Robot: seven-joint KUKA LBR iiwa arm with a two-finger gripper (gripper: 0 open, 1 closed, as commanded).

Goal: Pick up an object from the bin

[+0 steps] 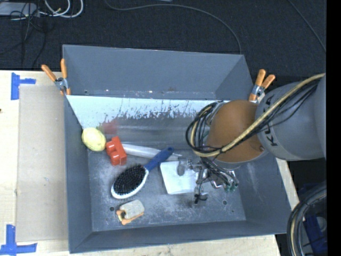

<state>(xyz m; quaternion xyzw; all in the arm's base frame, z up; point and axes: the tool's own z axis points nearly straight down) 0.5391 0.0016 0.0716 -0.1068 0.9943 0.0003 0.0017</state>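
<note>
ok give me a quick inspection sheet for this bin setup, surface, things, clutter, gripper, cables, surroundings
surface: grey metal bin, floor scuffed with pale marks.
job's things: white flat square piece nearest the gripper; blue-handled hairbrush, red block, yellow lemon-like ball, clear tube and small tan piece further left.
clutter: nothing seen.
grippers: gripper low over the bin floor, at the white piece's right edge.
cables: black and yellow cables looped round the arm's wrist.
surroundings: dark floor behind the bin, loose wires lying on it.
</note>
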